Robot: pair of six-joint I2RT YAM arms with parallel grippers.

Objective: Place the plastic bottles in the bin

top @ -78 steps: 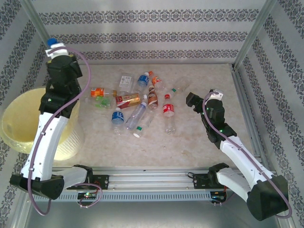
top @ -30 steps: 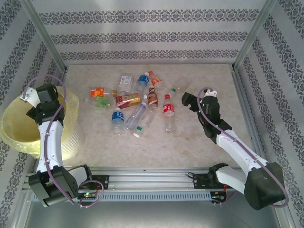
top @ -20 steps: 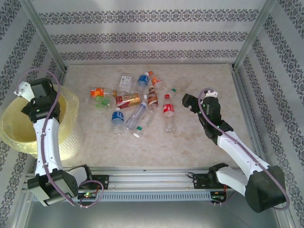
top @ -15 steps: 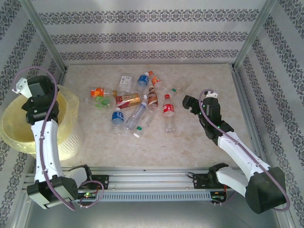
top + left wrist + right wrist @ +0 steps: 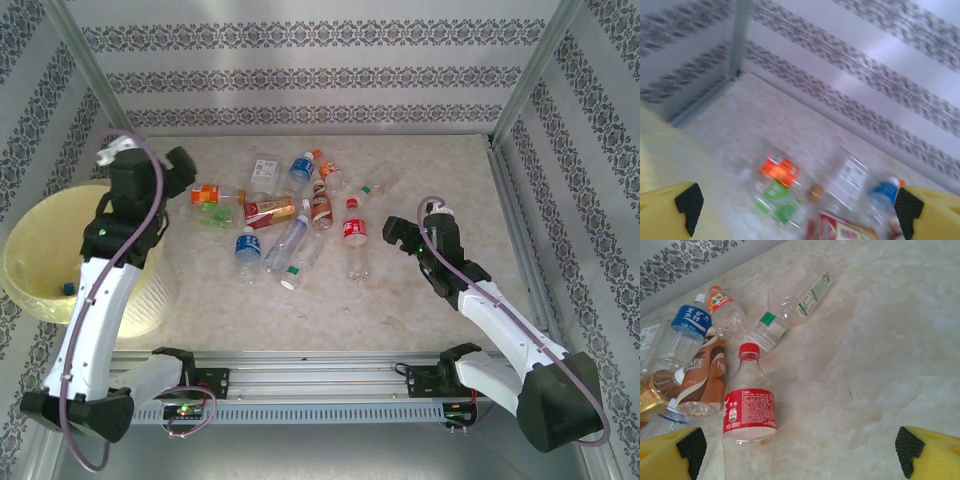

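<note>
Plastic bottles (image 5: 268, 210) lie in a loose heap on the desk (image 5: 450, 170), just beside the bin (image 5: 145, 295) on its right. One blue-capped bottle (image 5: 68, 290) already rests inside the bin.

1. End effector state. My left end effector (image 5: 180, 168) hangs above the bin's far rim, jaws fully spread and empty. My right end effector (image 5: 396, 235) sits low at the side of the heap farthest from the bin, also fully spread and empty, facing the red-labelled bottle (image 5: 750, 410).

2. Hazards.
- Bottles are round and lie on their sides. A finger landing off-centre will probably roll one away from the bin.
- Several bottles touch or overlap. Closing on one may trap or push a neighbour.
- Walls look thin. A hard squeeze could buckle the body and squirt it out of the jaws.
- The bin liner is loose at the rim. My left arm passing low could snag it.

3. Materials and shapes.
- Bottles: clear, thin, partly ribbed plastic, with glossy film labels and small coloured screw caps.
- Desk: smooth and pale, with marbled veining.
- Bin: wide, round and pale yellow, with a crinkled translucent bag.
- My fingers: yellow, with black pads.
</note>
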